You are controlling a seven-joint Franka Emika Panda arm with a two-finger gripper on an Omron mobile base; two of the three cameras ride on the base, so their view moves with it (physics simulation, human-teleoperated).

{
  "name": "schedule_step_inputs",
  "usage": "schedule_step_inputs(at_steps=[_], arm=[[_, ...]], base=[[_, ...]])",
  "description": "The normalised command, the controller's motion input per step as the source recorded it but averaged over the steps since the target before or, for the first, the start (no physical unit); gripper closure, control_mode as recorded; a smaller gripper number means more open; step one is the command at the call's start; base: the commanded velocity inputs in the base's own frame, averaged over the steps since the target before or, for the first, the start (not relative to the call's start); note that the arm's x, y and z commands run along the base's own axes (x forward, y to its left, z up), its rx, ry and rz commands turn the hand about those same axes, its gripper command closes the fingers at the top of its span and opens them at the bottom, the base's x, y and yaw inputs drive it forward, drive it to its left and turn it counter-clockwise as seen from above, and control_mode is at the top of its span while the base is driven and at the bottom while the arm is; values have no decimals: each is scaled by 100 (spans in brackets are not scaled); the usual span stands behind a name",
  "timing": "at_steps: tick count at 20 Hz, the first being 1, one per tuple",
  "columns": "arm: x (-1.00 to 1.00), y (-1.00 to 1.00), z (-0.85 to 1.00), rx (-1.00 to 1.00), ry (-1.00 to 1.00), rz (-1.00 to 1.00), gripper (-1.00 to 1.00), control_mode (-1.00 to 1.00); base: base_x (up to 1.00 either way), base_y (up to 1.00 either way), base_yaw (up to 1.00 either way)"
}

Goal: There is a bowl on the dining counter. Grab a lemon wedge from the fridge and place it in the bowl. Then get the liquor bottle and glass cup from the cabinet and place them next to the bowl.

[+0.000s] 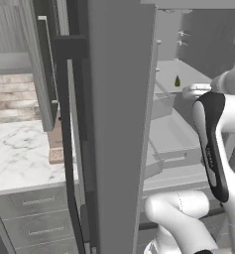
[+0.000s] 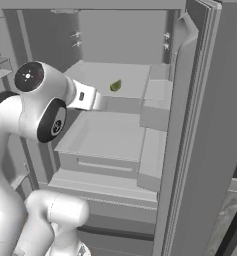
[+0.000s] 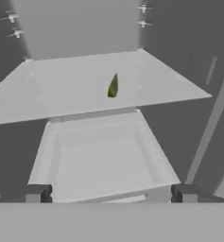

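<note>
Wedge [image 3: 113,86] sits alone near the front edge of a pale shelf [image 3: 61,90] inside the open fridge [image 2: 125,45], upright on its cut side. Below the shelf, a shallow drawer [image 3: 99,151]. Gripper [image 3: 111,194] hangs short of the wedge, apart from it, jaws spread wide and holding nothing. Fridge door [image 1: 114,124] swung open beside the arm
</note>
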Motion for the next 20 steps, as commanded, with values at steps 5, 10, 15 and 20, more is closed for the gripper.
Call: schedule_step_inputs(at_steps=[5, 10, 15, 20], arm=[[67, 0, 26, 0, -2, 0, -100, -100], [91, 0, -2, -1, 0, 0, -100, -100], [66, 0, -11, -1, 0, 0, -100, -100], [49, -1, -29, 0, 4, 0, -100, -100]], base=[[0, 0, 0], [0, 0, 0], [0, 0, 0], [0, 0, 0]])
